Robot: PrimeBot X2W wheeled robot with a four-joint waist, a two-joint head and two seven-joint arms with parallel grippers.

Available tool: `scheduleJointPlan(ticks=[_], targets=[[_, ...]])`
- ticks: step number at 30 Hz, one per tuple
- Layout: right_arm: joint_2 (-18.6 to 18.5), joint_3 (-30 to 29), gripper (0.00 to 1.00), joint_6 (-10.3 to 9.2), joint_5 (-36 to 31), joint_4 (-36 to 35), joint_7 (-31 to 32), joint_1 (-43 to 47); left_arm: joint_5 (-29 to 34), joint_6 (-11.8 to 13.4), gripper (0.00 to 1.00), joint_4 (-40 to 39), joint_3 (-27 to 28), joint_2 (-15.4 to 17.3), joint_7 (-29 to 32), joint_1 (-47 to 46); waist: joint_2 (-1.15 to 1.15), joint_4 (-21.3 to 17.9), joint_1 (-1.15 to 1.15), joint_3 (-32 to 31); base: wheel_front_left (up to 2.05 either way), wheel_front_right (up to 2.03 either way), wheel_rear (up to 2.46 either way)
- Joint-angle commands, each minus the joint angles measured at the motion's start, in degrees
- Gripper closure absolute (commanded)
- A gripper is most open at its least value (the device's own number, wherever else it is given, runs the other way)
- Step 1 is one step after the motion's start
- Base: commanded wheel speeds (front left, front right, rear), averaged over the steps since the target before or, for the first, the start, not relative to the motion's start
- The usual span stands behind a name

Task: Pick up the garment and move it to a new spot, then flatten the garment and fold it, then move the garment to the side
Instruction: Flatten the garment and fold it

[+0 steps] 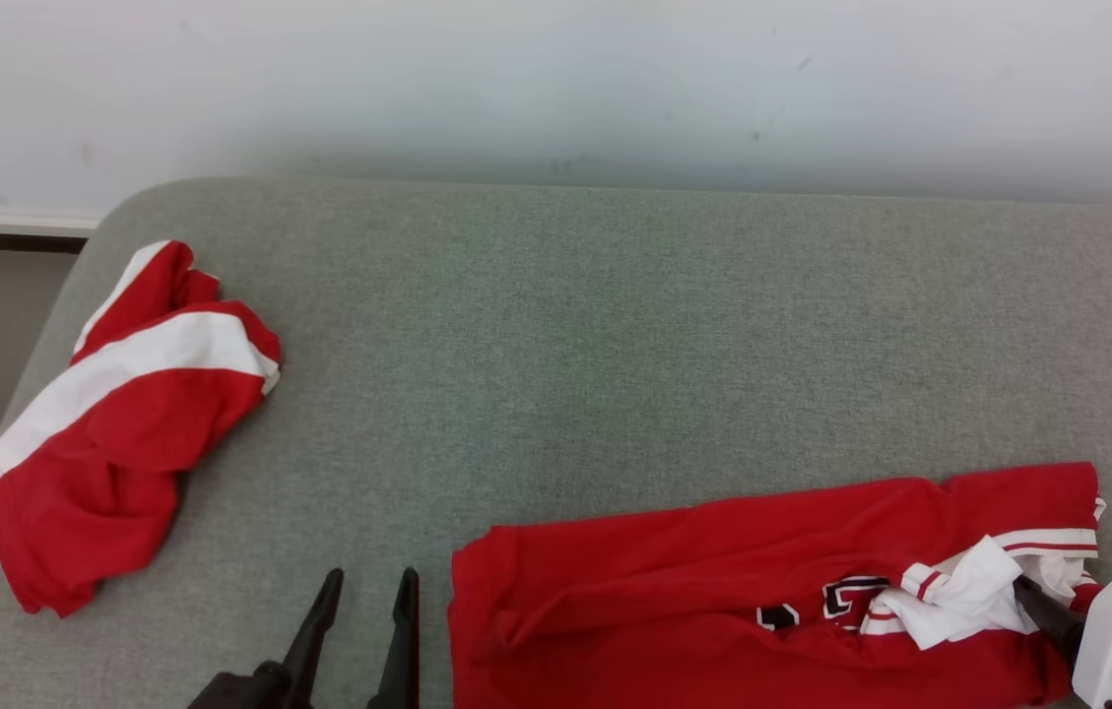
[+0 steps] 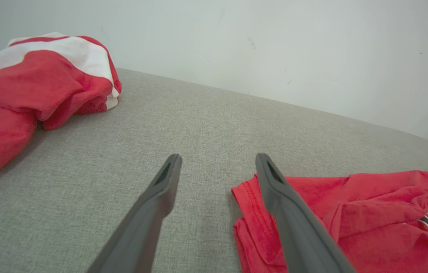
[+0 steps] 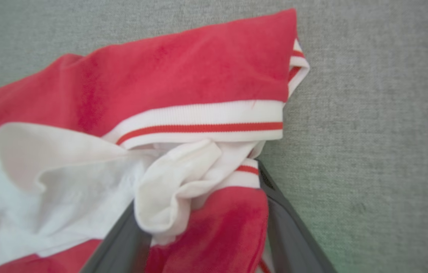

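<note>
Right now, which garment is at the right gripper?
The black-lettered jersey, near right; the right gripper straddles its white trim. The white-banded garment lies far left.

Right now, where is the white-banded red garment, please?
Head view: the white-banded red garment lies at the left end of the grey cushion, apart from the lettered jersey.

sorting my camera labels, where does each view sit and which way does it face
Head view: on the head, looking down at the grey surface; left gripper at bottom.
Left wrist view: low on the left arm, facing the wall; own fingers.
Right wrist view: over the red jersey, looking down; right gripper astride its white trim.
Shared: head and left wrist views both show the red-and-white garment.
</note>
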Motion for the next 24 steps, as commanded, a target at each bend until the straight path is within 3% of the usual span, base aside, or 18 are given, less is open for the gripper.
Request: scheduleJointPlan(ticks=[1, 2, 13, 24], targets=[[2.74, 3.07, 0.91, 0.75, 1.36, 1.24, 1.21, 1.02, -0.13, 0.22, 0.00, 0.07, -0.23, 0.14, -0.02, -0.68, 0.00, 0.24, 0.00, 0.03, 0.00, 0.00, 0.00], [2.63, 3.47, 1.00, 0.75, 1.87, 1.41, 1.07, 0.86, -0.21, 0.30, 0.00, 0.12, -0.36, 0.14, -0.02, -0.78, 0.00, 0.34, 0.00, 0.01, 0.00, 0.00, 0.00], [-5.92, -0.24, 1.00, 0.30, 6.38, 1.81, -3.35, -0.04, 0.89, -0.22, 0.00, 0.85, 0.12, 0.14, -0.02, 0.30, 0.00, -0.69, 0.00, -0.74, 0.00, 0.00, 0.00], [-15.18, -11.13, 1.00, 0.33, 8.13, 3.65, -4.08, 3.09, 1.80, -0.97, 0.00, 1.47, 1.03, 0.14, -0.02, 0.66, 0.00, -3.52, 0.00, -1.47, 0.00, 0.00, 0.00]])
